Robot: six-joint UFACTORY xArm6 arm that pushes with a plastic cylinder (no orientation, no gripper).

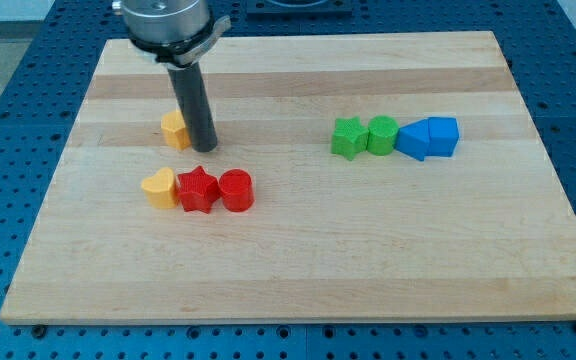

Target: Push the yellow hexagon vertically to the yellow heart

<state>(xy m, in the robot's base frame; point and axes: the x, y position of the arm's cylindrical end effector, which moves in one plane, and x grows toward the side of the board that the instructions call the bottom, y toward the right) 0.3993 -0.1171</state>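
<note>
The yellow hexagon (175, 130) sits on the wooden board at the upper left, partly hidden by my rod. My tip (203, 148) rests on the board touching the hexagon's right side. The yellow heart (159, 187) lies below the hexagon, a short gap apart, slightly to the view's left of it. The heart touches a red star (197, 189) on its right.
A red cylinder (236, 190) sits right of the red star. At the view's right stands a row: green star (347, 137), green cylinder (382, 134), and two blue blocks (415, 138) (443, 135). The board's edge (48, 200) runs down the left.
</note>
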